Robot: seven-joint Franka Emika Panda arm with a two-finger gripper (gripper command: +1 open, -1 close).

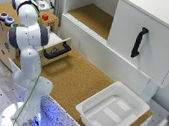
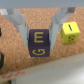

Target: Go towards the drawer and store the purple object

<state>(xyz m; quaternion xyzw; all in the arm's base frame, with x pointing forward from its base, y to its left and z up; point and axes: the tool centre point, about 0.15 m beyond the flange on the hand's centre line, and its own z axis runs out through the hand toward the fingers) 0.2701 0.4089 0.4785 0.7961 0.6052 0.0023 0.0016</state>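
Observation:
A purple cube [image 2: 39, 42] with yellow letters is held above a cork surface, seen only in the wrist view. My gripper [image 2: 40, 40] straddles it, one finger [image 2: 23, 27] on each side, the jaws closed on it. The cube hangs above the surface, higher than its neighbour. In the exterior view the gripper [image 1: 40, 6] is at the far left, above the tan wooden box [image 1: 0, 34]. The light-wood drawer [image 1: 56, 48] with a black bar handle [image 1: 57, 51] is pulled open from that box.
A yellow lettered cube [image 2: 70, 33] lies below and beside the purple one. Coloured buttons [image 1: 8, 19] sit on the box top. A big white cabinet door [image 1: 145, 38] with a black handle stands at the exterior view's right. A white plastic tub [image 1: 112, 111] sits on the cork counter [image 1: 77, 77].

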